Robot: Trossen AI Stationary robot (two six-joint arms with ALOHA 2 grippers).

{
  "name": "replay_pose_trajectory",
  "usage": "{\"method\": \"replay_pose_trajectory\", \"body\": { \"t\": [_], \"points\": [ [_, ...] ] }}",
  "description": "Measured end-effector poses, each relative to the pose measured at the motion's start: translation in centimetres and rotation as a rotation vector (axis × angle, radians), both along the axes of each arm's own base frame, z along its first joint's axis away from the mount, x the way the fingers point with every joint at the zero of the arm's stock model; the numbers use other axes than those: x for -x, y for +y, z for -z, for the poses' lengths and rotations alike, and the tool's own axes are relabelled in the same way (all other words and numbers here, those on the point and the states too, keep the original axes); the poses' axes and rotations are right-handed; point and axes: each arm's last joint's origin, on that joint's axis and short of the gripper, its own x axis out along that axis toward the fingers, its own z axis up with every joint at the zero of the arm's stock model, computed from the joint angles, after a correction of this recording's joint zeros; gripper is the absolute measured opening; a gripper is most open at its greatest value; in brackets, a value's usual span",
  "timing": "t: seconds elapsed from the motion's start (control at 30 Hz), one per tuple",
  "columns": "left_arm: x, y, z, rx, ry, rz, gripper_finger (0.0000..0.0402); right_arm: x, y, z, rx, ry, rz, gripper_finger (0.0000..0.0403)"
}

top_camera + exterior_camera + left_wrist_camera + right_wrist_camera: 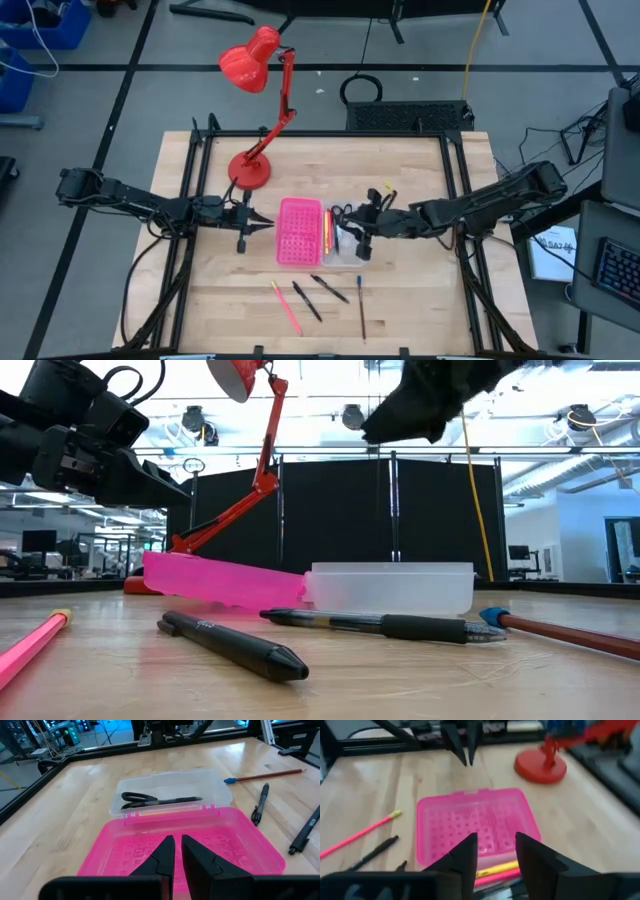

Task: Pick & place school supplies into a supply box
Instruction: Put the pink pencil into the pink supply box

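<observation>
The supply box lies open on the table, its pink lid [299, 232] flat beside its clear tray [343, 256]. In the tray lie black-handled scissors [136, 797], a black pen [177, 800] and a yellow and a pink pencil [496, 870]. Loose on the table near the front edge lie a pink pencil [286, 307], two black pens [307, 300] [330, 288] and a brown pencil [361, 308]. My right gripper [496, 851] hovers open and empty over the tray. My left gripper [178, 851] waits at the lid's left edge, its fingers a narrow gap apart and empty.
A red desk lamp [250, 62] stands with its base [248, 170] at the far left of the table, just behind the box. A black frame [320, 134] runs around the table's edges. Bare wood lies left and right of the loose pens.
</observation>
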Motion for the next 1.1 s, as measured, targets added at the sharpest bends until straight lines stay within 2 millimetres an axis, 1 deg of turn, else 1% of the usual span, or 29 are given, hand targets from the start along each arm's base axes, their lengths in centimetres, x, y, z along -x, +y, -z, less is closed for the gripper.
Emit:
{"method": "replay_pose_trajectory", "body": {
  "t": [0.1, 0.2, 0.23, 0.37, 0.47, 0.6, 0.67, 0.87, 0.93, 1.03, 1.1],
  "points": [
    [0.0, 0.1, 0.0, -0.005, -0.001, -0.020, 0.0042, 1.4, -0.4, 1.1, 0.052, -0.101, -0.034, 0.0077],
    [0.0, 0.1, 0.0, -0.005, 0.000, -0.034, 0.0042, 3.3, -1.2, 3.0, 0.100, -0.177, -0.043, 0.0020],
    [0.0, 0.1, 0.0, -0.003, 0.001, -0.035, 0.0042, 4.0, -1.5, 3.7, 0.113, -0.197, -0.041, 0.0010],
    [0.1, 0.2, 0.2, -0.016, 0.022, -0.062, 0.0042, 6.0, -3.2, 6.4, 0.128, -0.205, 0.011, 0.0009],
    [0.1, 0.3, 0.2, -0.021, 0.023, -0.106, 0.0042, 6.8, -4.4, 7.2, 0.094, -0.219, 0.047, 0.0002],
    [0.1, 0.4, 0.2, 0.012, 0.013, -0.156, 0.0042, 7.3, -4.8, 7.8, 0.053, -0.216, -0.055, 0.0001],
    [0.0, 0.5, -0.1, 0.007, -0.020, -0.189, 0.0042, 7.3, -4.7, 7.8, 0.075, -0.228, -0.105, 0.0001],
    [-0.2, 0.6, -0.9, 0.021, -0.101, -0.215, 0.0042, 8.4, -4.8, 7.3, 0.168, -0.328, -0.136, 0.0001],
    [-0.2, 0.6, -0.9, 0.021, -0.101, -0.215, 0.0042, 9.2, -4.8, 7.1, 0.171, -0.373, -0.168, 0.0001],
    [-0.2, 0.5, -0.9, 0.022, -0.096, -0.207, 0.0042, 10.8, -4.8, 7.5, 0.161, -0.425, -0.213, 0.0001],
    [-0.1, 0.3, -0.8, 0.016, -0.088, -0.196, 0.0042, 12.0, -4.9, 7.8, 0.150, -0.463, -0.211, 0.0001]
  ]
}}
